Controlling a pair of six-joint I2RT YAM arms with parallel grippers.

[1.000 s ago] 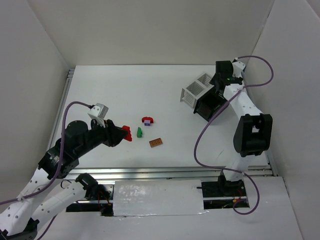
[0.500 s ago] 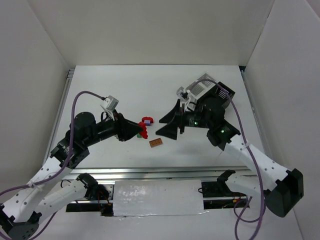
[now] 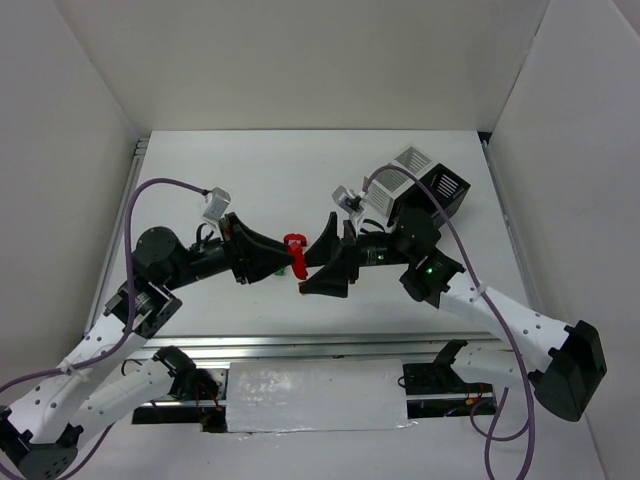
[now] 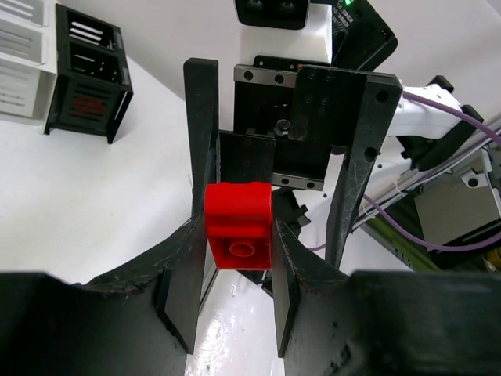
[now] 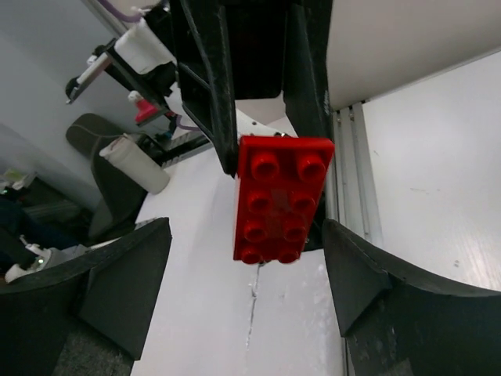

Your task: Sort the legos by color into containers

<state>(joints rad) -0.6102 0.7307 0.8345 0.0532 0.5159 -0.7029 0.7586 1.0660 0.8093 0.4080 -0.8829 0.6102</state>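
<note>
Swung over from the black box (image 3: 445, 187), the right gripper (image 5: 246, 229) now faces the left gripper (image 4: 237, 235) above mid-table (image 3: 220, 170) — jaws spread wide, flanking the red lego brick (image 4: 238, 223) without touching it. That brick is pinched between the left fingers, clear of the surface.

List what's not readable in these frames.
- Orange-brown lego: top view, mostly covered by right gripper.
- Green lego: top view, only a sliver beside left gripper.
- White container: left wrist view, cut off by left edge.
- Black container contents: top view, too dark and small.
</note>
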